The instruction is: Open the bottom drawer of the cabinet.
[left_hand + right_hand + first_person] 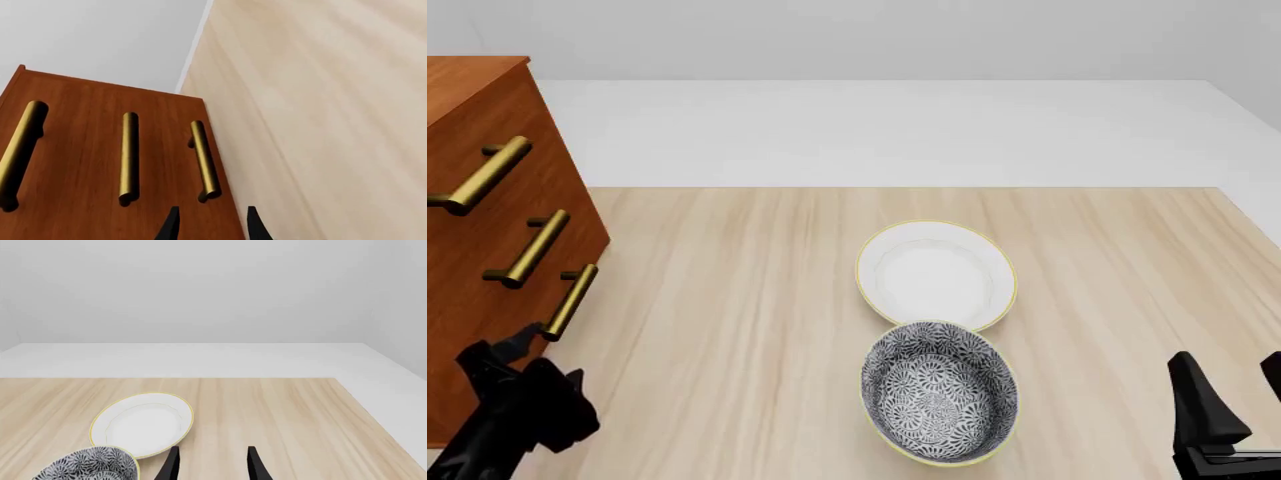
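Two bowls are seen on the light wood table point(734, 330): a white bowl point(936, 273) with a thin yellow rim near the table's middle, and a dark floral-patterned bowl point(940, 391) just in front of it on the arms' side, the two rims touching or nearly so. Both are set well apart from the cabinet point(481, 110), with open tabletop between. Nothing is placed between the left gripper point(510, 352) and the cabinet front.

The cabinet is found at the table's left edge in the front view, a tall reddish-brown wooden chest with its front turned toward the table's middle. Three brass bar handles are stacked on that front. The bottom drawer point(507, 345) is the lowest, marked by the lowest brass handle point(569, 301); it appears flush with the other fronts. Seams between drawers cannot be made out. In the left wrist view the same handle point(205, 160) is seen nearest the fingertips, not touched.

The left gripper is held low, just beside the bottom drawer's handle; its fingers point(171, 227) are spread with a clear gap, nothing gripped. The right gripper point(1228, 400) is parked at the right near edge, fingers point(253, 465) likewise parted and nothing held, bowls well off to its left.
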Motion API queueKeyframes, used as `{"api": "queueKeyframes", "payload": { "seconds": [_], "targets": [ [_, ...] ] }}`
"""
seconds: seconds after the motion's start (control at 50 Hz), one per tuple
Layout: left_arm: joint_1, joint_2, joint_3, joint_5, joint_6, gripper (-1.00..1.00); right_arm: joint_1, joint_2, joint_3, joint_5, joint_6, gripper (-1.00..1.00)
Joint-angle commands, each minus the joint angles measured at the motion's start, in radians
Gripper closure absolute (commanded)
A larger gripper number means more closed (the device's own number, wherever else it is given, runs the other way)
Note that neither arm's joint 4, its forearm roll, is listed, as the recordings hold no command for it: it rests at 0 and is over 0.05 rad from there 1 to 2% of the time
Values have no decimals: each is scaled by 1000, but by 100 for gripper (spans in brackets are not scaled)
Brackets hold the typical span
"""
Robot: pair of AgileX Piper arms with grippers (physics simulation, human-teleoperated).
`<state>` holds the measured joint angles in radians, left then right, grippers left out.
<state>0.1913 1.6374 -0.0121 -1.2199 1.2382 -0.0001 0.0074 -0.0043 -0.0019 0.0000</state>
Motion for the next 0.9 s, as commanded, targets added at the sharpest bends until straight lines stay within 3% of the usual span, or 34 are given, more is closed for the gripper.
{"api": "queueKeyframes", "payload": {
  "seconds": [0.02,0.9],
  "targets": [
    [5,19,-21,0,19,-100,0,0,0,0,0,-100],
    [21,157,-133,0,81,-100,0,0,0,0,0,-100]
  ]
}}
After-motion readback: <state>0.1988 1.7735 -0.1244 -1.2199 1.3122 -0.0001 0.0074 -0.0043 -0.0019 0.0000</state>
